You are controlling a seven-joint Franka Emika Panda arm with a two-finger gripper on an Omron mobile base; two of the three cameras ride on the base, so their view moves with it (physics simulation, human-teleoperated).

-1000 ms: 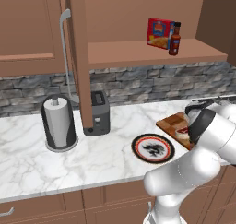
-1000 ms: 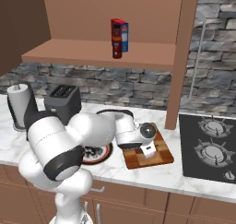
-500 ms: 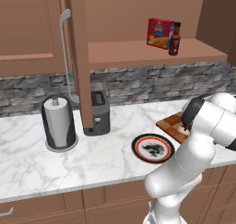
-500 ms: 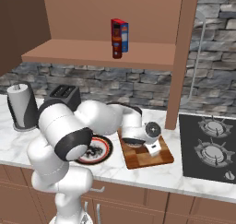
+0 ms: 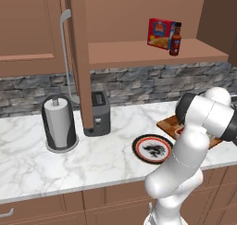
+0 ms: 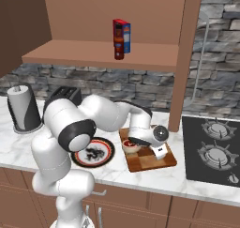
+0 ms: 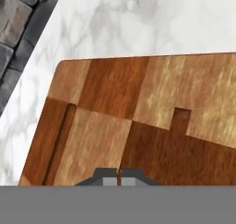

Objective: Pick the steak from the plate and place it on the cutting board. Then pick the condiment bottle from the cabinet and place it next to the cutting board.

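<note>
The steak [image 6: 131,145] lies on the left end of the checkered cutting board [image 6: 150,161], seen as a small red piece [image 5: 179,132] beside my arm in the left base view. My gripper [image 6: 161,153] hovers low over the board just right of the steak, shut with nothing between its fingers; in the hand view its tips [image 7: 119,177] meet above the board [image 7: 138,103]. The plate [image 6: 108,147] [image 5: 137,145] sits bare on the counter left of the board. The dark red condiment bottle [image 5: 175,39] [image 6: 119,45] stands on the cabinet shelf [image 5: 139,53].
A red and yellow box [image 5: 161,33] stands right behind the bottle. A toaster [image 5: 99,113] and a paper towel roll [image 5: 59,127] stand at the left. The stove [image 6: 213,152] lies right of the board. The open cabinet door's silver handle [image 5: 65,57] hangs left of the toaster.
The gripper's fingers have closed with nothing in them. The hand has shifted a little toward the board's right end, and the arm's elbow has risen.
</note>
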